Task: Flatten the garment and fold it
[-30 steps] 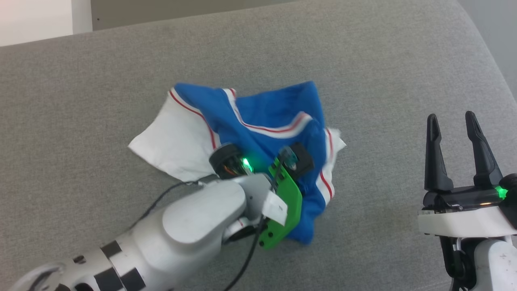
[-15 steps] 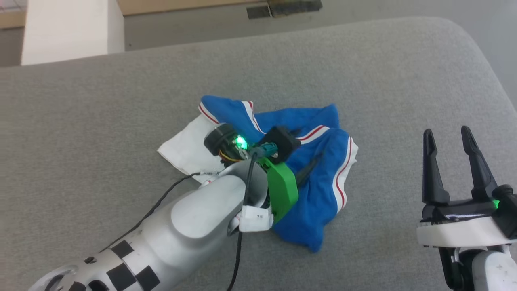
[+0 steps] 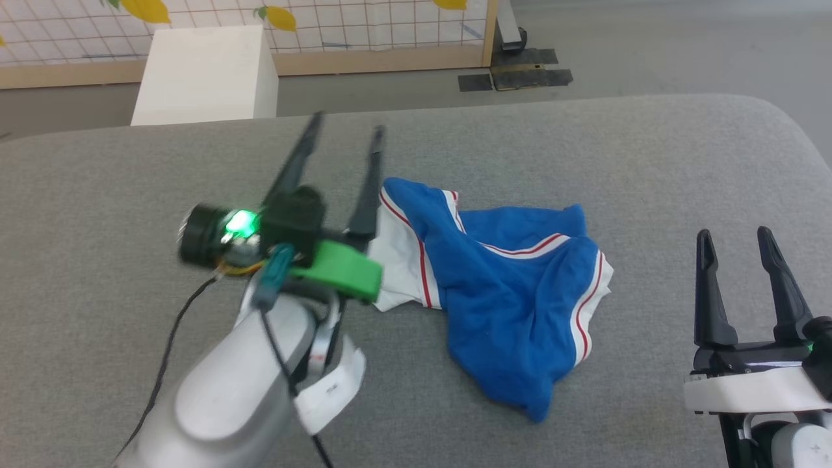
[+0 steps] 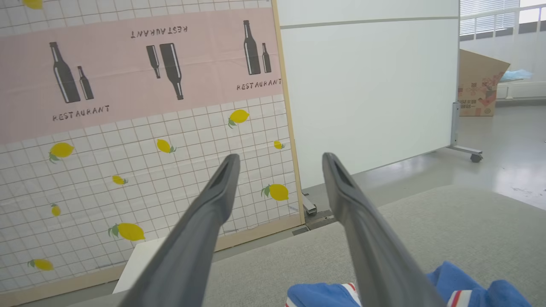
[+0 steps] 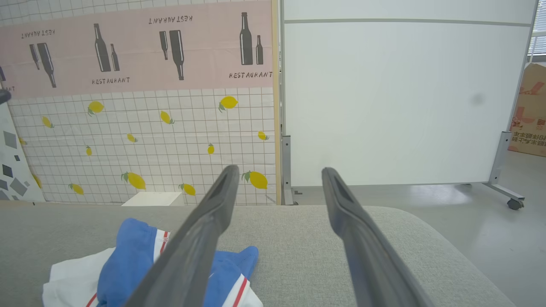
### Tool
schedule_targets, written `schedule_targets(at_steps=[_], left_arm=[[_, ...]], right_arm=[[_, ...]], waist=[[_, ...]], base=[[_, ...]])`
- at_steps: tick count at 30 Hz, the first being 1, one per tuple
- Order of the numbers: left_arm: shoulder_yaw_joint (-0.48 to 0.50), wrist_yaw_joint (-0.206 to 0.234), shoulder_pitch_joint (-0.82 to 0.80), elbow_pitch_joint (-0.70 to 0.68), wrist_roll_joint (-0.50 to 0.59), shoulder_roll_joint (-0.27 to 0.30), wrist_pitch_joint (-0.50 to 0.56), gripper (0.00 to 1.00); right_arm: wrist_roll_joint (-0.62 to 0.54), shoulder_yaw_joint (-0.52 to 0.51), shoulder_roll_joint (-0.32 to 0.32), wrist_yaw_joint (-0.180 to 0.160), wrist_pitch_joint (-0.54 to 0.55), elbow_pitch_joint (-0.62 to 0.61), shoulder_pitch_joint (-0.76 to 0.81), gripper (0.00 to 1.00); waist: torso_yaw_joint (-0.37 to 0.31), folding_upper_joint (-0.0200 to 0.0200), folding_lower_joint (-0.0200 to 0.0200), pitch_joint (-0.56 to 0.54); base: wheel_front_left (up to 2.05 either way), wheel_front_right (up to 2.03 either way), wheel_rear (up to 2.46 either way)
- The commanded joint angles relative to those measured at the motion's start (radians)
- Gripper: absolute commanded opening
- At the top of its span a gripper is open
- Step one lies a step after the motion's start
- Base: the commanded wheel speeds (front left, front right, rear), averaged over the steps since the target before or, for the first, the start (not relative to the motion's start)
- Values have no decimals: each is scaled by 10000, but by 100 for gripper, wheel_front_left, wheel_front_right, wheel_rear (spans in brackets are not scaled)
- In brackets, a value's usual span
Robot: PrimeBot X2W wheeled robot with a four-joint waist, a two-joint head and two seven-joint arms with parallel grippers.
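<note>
On my left the grey cushion (image 3: 84, 195) lies bare from its near side to its straight far edge. Beyond that edge a white box (image 3: 205, 75) stands on the floor (image 3: 650, 45) against a wall panel (image 4: 128, 140). The panel has a grid with yellow lemons and, above it, a pink band of dark bottles with the word RESTAURANT, printed both upright and upside down. My left claw (image 3: 348, 123) points toward the far edge, blurred in the head view, its jaws spread wide with nothing between them. Just to its right the garment (image 3: 507, 286) lies crumpled near the cushion's middle. It is bright blue with a white sleeve on its left side, red-and-white striped trim across the folds, and one blue corner pointing toward me. Bare cushion separates it from my right claw (image 3: 733, 233) at the near right, jaws wide apart and empty. Past it the cushion's far right corner is rounded, with open floor beyond, a white partition (image 5: 396, 102) on wheels and a cardboard box (image 4: 480, 87).
</note>
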Motion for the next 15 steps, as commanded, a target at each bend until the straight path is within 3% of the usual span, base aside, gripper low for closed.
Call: schedule_targets(at_steps=[1,4,5,7,15], left_arm=[[340,182,560,-213,275,134,-33,100],[1544,573,1711,-754,698,223,-34,100],[2543,749,2684,-1099,1042,192,-34,100],[3116,678,3292,-1310,1263,93,-34,100],[4446,-509,5116,-1753,2038,-665,-35,100]], right_arm=[[-13,-39,1,-17,-51,-13,127,100],[-43,-79,1,-17,-51,28,168,100],[-56,-108,1,-17,-51,45,187,100],[-57,-120,1,-17,-51,64,222,100],[-16,-78,1,-17,-51,234,509,100]], waist=[[177,0,1,-150],[256,0,1,-213],[326,0,1,-248],[375,0,1,-296],[535,0,1,-616]], base=[[0,0,0],[0,0,0],[0,0,0],[0,0,0],[0,0,0]])
